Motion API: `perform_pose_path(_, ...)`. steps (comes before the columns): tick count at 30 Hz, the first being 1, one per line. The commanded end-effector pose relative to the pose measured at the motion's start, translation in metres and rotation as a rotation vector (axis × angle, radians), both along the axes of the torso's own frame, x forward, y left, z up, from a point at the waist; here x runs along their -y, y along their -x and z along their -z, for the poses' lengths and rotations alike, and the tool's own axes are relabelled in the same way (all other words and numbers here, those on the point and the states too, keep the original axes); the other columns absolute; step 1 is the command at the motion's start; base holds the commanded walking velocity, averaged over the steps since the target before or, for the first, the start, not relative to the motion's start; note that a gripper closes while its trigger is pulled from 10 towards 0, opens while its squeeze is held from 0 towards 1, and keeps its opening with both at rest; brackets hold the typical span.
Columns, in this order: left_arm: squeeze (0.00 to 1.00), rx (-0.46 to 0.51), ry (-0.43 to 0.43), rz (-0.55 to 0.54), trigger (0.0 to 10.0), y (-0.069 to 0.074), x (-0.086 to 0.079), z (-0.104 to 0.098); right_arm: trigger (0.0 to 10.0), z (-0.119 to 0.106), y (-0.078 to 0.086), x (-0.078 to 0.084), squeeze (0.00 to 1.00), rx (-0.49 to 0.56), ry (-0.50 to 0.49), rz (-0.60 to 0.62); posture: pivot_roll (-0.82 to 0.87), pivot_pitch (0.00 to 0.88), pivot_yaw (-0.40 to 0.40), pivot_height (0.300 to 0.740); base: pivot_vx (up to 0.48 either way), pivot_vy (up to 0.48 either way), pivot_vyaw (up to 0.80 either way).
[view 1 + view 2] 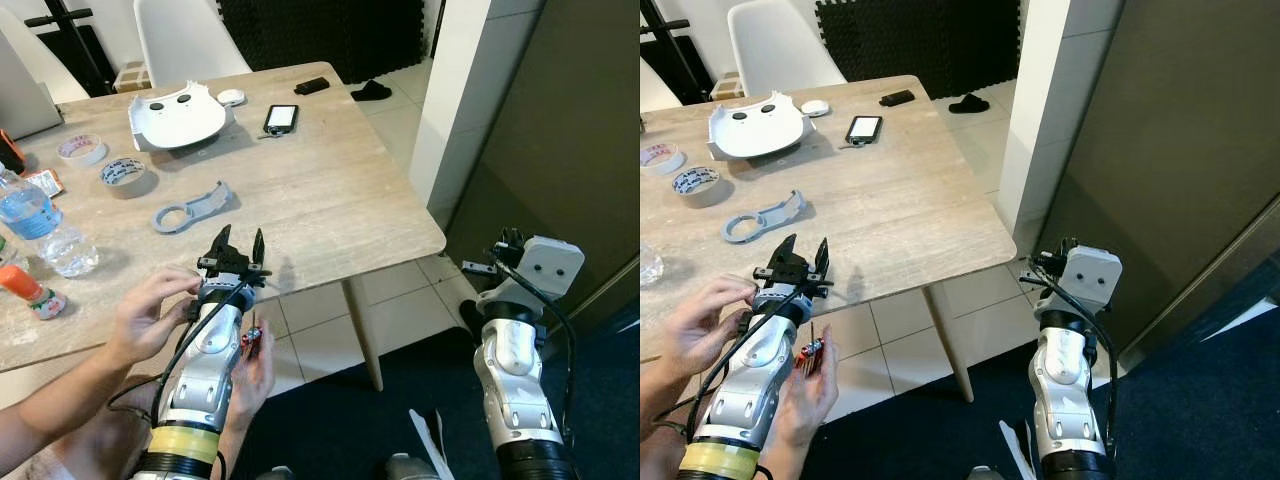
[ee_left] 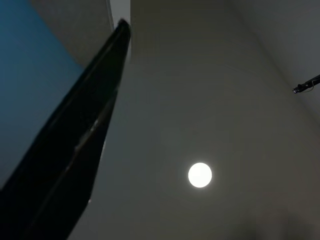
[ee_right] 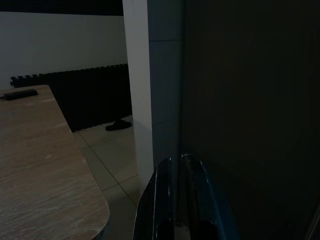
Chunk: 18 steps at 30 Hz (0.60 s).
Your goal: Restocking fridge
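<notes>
My left claw (image 1: 238, 243) is pointing level with its two black fingers spread apart, nothing between them, right at the near edge of the worktop (image 1: 330, 190). Its wrist view gives a detail the head views don't: a ceiling with one round lamp (image 2: 200, 175). A person's hands are on that forearm, one hand (image 1: 150, 312) on top, the other (image 1: 255, 370) under it holding a small red tool (image 1: 250, 338). My right claw (image 3: 180, 195) looks clenched, fingers nearly touching, raised beside the dark fridge door (image 1: 1160, 150), which is shut. Away from the left claw on the worktop: grey bracket (image 1: 190, 208), tape rolls (image 1: 122, 173), white shell (image 1: 180, 118), phone (image 1: 281, 118), water bottle (image 1: 40, 225). Tiled floor (image 1: 400, 300) below.
</notes>
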<state>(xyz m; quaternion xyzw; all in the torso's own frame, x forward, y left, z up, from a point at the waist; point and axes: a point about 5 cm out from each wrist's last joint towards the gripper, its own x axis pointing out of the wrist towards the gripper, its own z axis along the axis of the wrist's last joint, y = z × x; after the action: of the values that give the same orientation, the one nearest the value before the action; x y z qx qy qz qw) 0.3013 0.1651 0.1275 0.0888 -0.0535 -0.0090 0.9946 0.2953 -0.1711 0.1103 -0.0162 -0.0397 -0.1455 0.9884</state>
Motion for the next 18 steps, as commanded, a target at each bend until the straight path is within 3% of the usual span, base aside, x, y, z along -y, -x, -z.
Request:
perform_pose_path(1, 0.00, -0.011, -0.018, -0.012, 10.0, -0.0003, -0.0054, 0.0022, 10.0, 0.0065, 0.0008, 0.0015, 0.00, -0.028, -0.010, 0.010, -0.06, 0.108, 0.014, 0.740, 0.000, 0.000, 0.00)
perform_pose_path(18, 0.00, -0.003, -0.019, -0.023, 10.0, -0.0021, -0.0075, 0.0004, 10.0, 0.0062, -0.0018, 0.0019, 0.00, -0.031, -0.009, 0.004, -0.04, 0.107, 0.010, 0.740, 0.000, 0.000, 0.00)
